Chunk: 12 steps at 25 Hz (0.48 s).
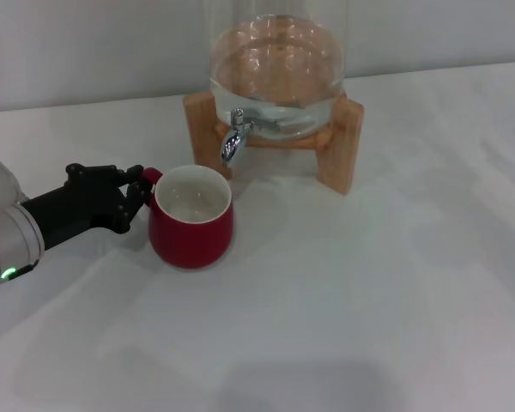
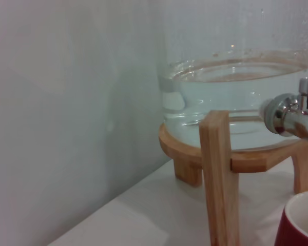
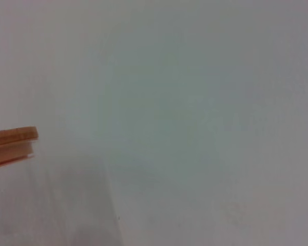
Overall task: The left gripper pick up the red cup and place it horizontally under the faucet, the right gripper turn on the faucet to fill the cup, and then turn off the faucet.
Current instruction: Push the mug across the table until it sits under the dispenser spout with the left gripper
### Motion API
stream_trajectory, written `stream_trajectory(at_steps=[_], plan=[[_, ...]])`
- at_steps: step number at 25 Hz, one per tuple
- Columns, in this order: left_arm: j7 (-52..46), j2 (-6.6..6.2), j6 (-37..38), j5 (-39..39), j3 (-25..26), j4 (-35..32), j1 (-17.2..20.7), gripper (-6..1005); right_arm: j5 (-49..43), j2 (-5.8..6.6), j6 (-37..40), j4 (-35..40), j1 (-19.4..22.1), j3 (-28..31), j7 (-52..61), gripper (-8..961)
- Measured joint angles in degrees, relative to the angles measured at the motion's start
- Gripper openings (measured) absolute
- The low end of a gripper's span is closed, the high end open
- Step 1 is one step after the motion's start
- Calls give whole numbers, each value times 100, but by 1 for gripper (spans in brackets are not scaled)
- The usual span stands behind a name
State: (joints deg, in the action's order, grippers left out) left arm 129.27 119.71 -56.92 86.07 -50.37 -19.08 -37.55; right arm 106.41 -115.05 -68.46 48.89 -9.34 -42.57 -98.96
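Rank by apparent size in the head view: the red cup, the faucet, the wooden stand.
1. wooden stand, widest
2. red cup
3. faucet, clearly smallest

The cup sits nearer the camera, so its apparent size is somewhat inflated.

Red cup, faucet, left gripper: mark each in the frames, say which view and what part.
red cup [image 1: 191,233], head view, on the front of its red outer wall.
faucet [image 1: 235,137], head view, on the chrome spout body.
left gripper [image 1: 129,196], head view, between its fingertips beside the cup handle.
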Motion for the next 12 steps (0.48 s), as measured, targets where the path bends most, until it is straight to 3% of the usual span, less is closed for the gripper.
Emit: stream_trajectory(at_steps=[12], plan=[[260, 8, 210, 326, 1, 190, -211, 146, 10, 0, 12, -33, -24, 12, -33, 796]])
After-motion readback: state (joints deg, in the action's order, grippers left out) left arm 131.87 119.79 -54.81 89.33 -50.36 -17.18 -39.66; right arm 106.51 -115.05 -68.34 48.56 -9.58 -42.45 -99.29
